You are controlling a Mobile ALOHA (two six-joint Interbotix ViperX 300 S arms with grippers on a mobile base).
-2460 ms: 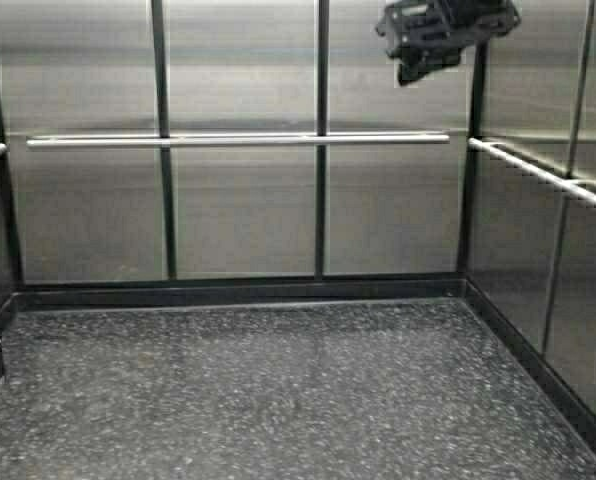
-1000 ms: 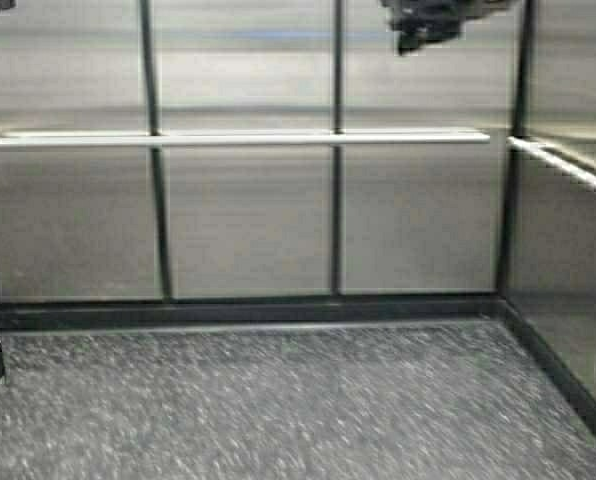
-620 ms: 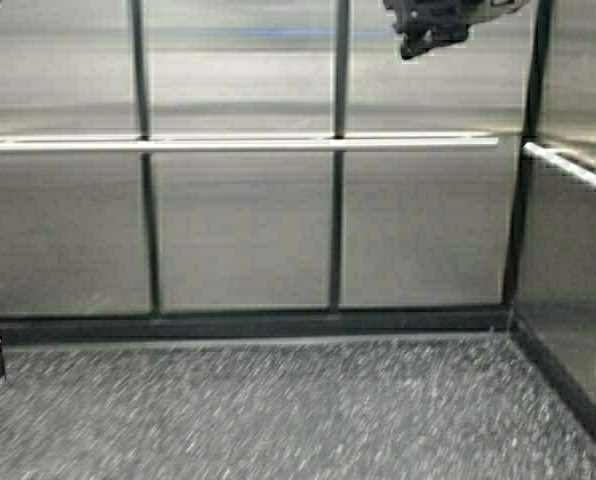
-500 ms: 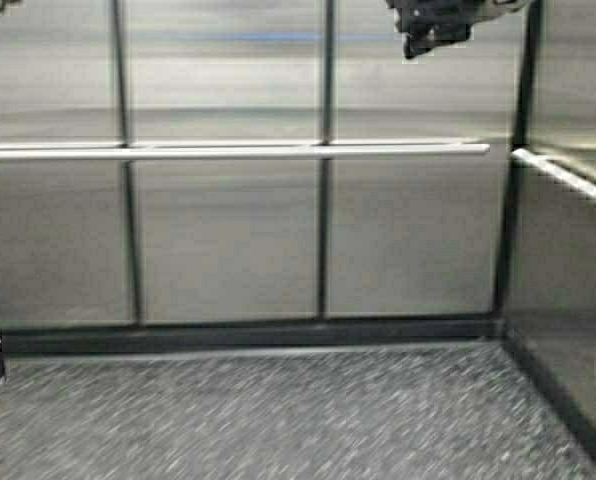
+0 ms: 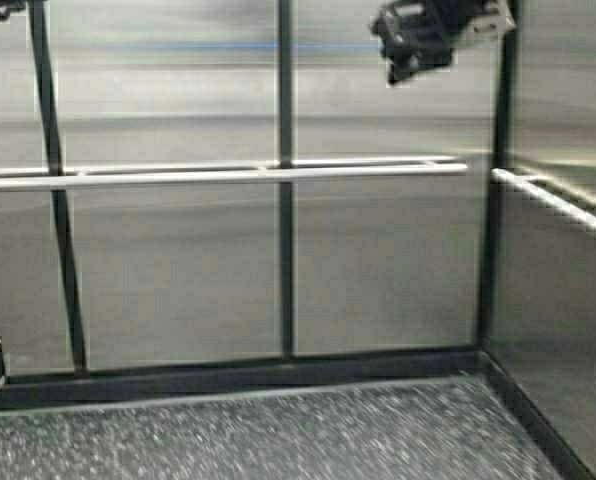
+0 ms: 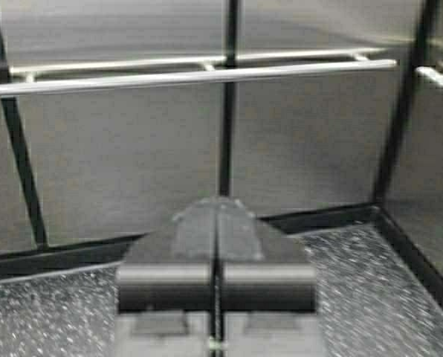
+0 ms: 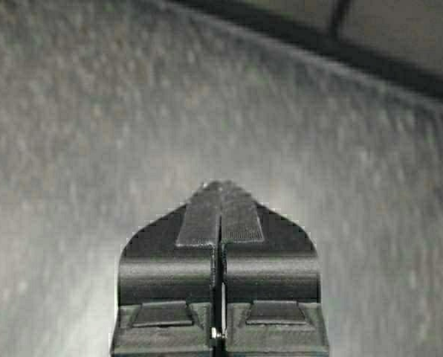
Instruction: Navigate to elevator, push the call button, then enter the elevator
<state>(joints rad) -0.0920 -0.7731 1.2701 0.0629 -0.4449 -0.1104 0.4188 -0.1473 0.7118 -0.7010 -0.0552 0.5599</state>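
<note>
We are already inside the elevator (image 5: 178, 280): its steel back wall fills twelve o'clock, with the white handrail (image 5: 228, 175) running across it. Left claw (image 6: 217, 216) and right claw (image 7: 220, 199) are both pressed closed, holding nothing. We judge only stopping remains.

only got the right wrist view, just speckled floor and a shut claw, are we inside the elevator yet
Observer: Yes, we are inside the elevator. The high view shows its steel back wall straight ahead, with a white handrail across it.
Operator: what about the right side
Observer: The right side wall meets the back wall at a corner and carries its own side handrail.
Operator: left claw doing anything
Observer: The left claw is shut and empty, pointing at the back wall above the floor.
</note>
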